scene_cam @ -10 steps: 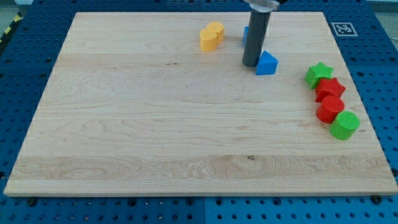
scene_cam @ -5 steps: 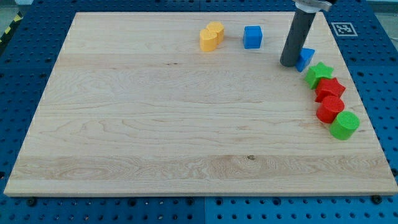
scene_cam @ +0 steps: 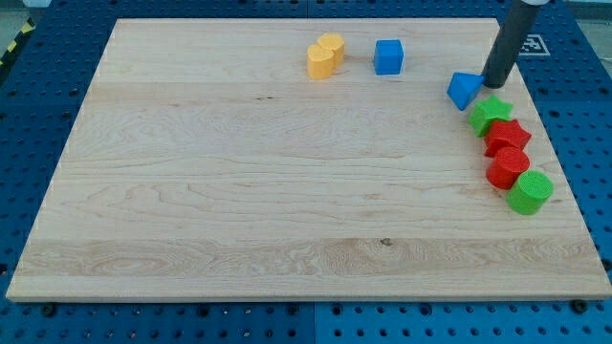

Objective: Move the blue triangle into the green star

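The blue triangle (scene_cam: 465, 90) lies near the board's right side, just up-left of the green star (scene_cam: 491, 114), close to it or just touching. My tip (scene_cam: 495, 83) stands right of the triangle and just above the star, close to both. The dark rod rises from it toward the view's top.
Below the green star a red star (scene_cam: 508, 137), a red round block (scene_cam: 508, 167) and a green cylinder (scene_cam: 530, 192) run in a line near the board's right edge. A blue cube (scene_cam: 388, 56) and two yellow blocks (scene_cam: 325, 55) sit near the top.
The tip pushed the blue triangle rightward from near the blue cube to beside the green star, then passed to the triangle's right side.
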### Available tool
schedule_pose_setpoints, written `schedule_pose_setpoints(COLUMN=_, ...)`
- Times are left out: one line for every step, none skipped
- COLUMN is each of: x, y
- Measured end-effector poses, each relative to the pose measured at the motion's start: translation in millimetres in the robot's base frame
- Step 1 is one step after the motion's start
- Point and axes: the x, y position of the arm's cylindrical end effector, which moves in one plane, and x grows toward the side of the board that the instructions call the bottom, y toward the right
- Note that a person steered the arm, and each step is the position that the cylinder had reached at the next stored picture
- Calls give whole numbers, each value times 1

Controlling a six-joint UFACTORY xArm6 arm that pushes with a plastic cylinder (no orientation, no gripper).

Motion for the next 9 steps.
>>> schedule_pose_setpoints(x=-20, y=-3)
schedule_pose_setpoints(x=-34, y=-32)
schedule_pose_setpoints(x=-29, y=-63)
schedule_pose_setpoints(x=-14, y=-69)
schedule_pose_setpoints(x=-9, y=-68)
schedule_pose_setpoints(x=0, y=-68)
schedule_pose_setpoints(x=1, y=-79)
schedule_pose_setpoints(x=3, y=-99)
schedule_pose_setpoints(x=13, y=-98)
